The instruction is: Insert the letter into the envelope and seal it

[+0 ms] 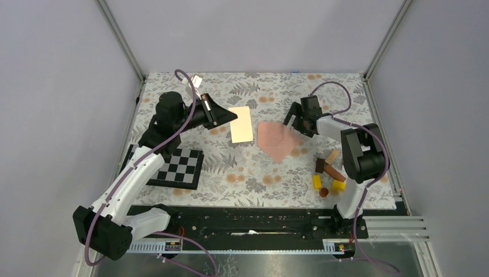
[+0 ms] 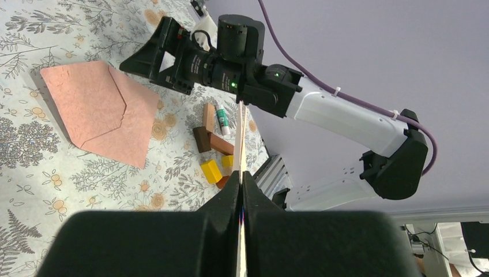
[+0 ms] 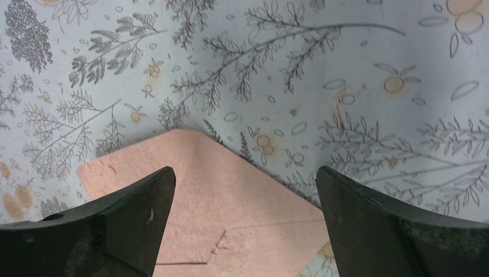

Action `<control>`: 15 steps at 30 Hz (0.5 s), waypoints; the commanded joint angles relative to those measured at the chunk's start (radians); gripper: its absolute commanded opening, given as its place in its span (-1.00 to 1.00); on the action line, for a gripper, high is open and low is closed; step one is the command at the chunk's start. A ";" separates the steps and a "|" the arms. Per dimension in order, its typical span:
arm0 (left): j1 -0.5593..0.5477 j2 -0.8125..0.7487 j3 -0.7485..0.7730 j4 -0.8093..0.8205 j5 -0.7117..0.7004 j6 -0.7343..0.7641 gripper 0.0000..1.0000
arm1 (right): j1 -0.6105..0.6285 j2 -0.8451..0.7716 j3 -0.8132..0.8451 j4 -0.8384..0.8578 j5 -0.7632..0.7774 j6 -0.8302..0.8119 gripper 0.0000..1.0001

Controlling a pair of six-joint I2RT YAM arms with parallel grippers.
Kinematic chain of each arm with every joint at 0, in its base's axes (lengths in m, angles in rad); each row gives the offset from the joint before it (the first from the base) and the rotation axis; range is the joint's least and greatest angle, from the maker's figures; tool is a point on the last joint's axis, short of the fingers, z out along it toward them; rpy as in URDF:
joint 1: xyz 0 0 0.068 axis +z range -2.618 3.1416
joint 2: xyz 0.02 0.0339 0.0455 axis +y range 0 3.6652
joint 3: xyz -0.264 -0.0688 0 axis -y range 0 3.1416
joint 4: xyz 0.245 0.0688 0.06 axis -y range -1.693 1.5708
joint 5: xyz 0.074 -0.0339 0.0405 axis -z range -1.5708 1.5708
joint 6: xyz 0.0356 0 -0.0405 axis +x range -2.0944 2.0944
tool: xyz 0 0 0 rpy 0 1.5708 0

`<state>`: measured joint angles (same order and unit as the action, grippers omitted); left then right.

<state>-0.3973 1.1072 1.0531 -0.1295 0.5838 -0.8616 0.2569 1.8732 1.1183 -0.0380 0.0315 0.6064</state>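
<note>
The letter (image 1: 241, 124), a cream sheet, is pinched at its left edge by my left gripper (image 1: 216, 113), which is shut on it. The left wrist view shows the sheet edge-on as a thin strip (image 2: 243, 135) rising from between the closed jaws of that gripper (image 2: 242, 176). The salmon-pink envelope (image 1: 277, 140) lies flat on the floral cloth to the right of the letter, flap side up (image 2: 98, 109). My right gripper (image 1: 297, 123) hovers open over the envelope's far right edge. In the right wrist view the envelope (image 3: 230, 196) shows between the spread jaws of the right gripper (image 3: 245, 173).
A black-and-white checkerboard (image 1: 179, 167) lies at the near left under the left arm. Wooden and yellow blocks (image 1: 328, 171) sit at the near right by the right arm's base, with a glue stick (image 2: 222, 122) among them. Grey walls enclose three sides.
</note>
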 commanded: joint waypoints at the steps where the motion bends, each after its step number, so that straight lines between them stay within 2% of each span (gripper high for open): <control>1: 0.006 -0.030 0.009 0.029 0.012 0.009 -1.00 | 0.037 -0.060 -0.111 -0.040 -0.012 0.031 0.99; 8: 0.006 -0.021 -0.012 0.048 0.010 0.000 -1.00 | 0.145 -0.218 -0.273 -0.036 -0.015 0.184 0.98; 15: 0.007 0.000 -0.031 0.080 0.014 -0.011 -1.00 | 0.377 -0.270 -0.301 0.023 -0.020 0.338 0.97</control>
<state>-0.3969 1.1019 1.0252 -0.1104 0.5838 -0.8658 0.5228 1.6169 0.8207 -0.0154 0.0315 0.8204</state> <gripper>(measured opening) 0.002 0.990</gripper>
